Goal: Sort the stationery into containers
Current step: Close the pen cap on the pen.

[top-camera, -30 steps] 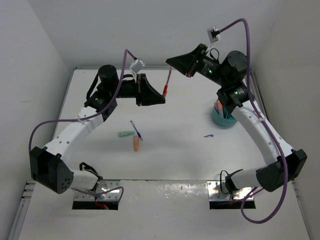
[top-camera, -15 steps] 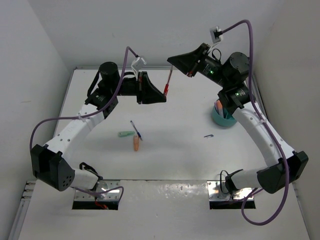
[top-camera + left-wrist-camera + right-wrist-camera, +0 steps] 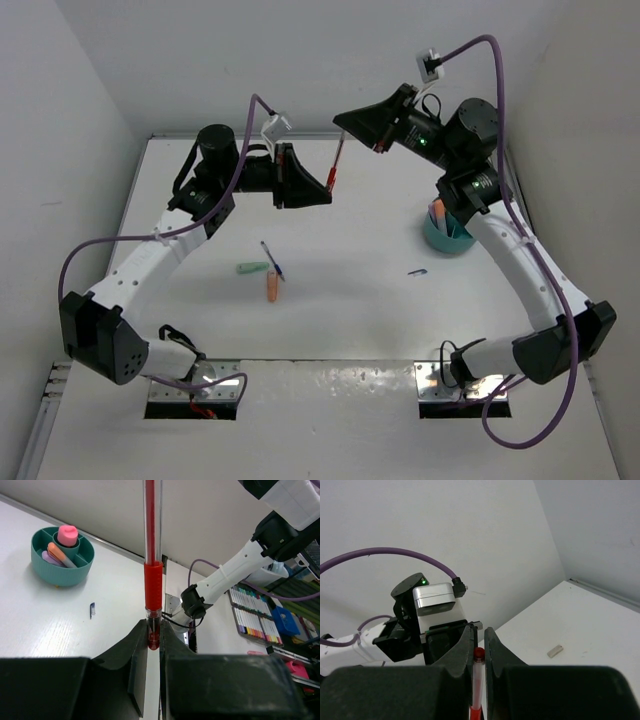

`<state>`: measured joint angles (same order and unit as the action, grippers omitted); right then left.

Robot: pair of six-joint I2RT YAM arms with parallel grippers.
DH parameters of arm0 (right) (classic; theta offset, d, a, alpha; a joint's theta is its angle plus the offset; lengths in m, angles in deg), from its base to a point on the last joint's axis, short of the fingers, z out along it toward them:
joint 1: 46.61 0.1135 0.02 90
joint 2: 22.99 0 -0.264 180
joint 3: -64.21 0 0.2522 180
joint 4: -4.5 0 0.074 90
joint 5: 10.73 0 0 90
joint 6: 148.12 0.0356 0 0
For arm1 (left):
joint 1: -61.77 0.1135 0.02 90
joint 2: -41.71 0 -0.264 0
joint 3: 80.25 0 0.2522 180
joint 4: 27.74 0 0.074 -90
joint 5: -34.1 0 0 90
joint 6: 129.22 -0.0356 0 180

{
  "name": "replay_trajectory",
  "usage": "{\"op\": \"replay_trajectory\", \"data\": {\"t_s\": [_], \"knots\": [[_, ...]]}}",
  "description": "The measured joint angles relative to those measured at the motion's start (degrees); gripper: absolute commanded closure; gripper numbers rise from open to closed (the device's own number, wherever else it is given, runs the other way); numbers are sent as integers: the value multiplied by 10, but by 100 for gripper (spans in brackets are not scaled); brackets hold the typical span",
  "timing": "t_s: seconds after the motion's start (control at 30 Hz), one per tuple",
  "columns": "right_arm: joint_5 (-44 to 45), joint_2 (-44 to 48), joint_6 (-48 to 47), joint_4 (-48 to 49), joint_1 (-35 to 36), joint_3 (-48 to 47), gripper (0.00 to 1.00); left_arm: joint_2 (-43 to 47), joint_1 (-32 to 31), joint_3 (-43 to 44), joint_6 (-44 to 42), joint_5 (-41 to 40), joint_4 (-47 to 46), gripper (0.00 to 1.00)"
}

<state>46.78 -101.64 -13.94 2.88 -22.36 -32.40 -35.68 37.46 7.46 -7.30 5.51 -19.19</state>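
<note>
Your left pincer [image 3: 154,639] is clamped on the lower tip of the red-orange pen [image 3: 153,585], and your right pincer [image 3: 478,646] is clamped on its top end. The pen is held in the air between them, close to the back wall [image 3: 300,70]. A few loose items lie on the table [image 3: 350,310] on the near side of both. Below the right pincer, to its right, the compartmented teal cup [image 3: 60,576] holds a pink-capped marker [image 3: 67,534], an orange marker [image 3: 61,555] and a lilac highlighter [image 3: 48,557].

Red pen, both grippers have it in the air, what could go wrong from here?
The pen is clamped at both ends, by the left gripper and the right gripper; if either arm moves out of step it could bend or slip. The left gripper pinches only the tip, so the pen might swing and drop if the right lets go.
</note>
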Motion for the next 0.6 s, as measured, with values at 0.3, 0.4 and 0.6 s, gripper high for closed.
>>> {"op": "replay_trajectory", "data": {"t_s": [0.3, 0.4, 0.6], "knots": [[-28, -13, -2, -33, -9, -24, 100, 21, -2, -20, -10, -24, 1, 100], [-39, -23, -2, -43, -14, -42, 100, 21, -5, -20, -13, -31, -3, 100], [-70, -59, 13, -70, -32, -98, 100, 21, -9, -20, -17, -56, -22, 100]]}}
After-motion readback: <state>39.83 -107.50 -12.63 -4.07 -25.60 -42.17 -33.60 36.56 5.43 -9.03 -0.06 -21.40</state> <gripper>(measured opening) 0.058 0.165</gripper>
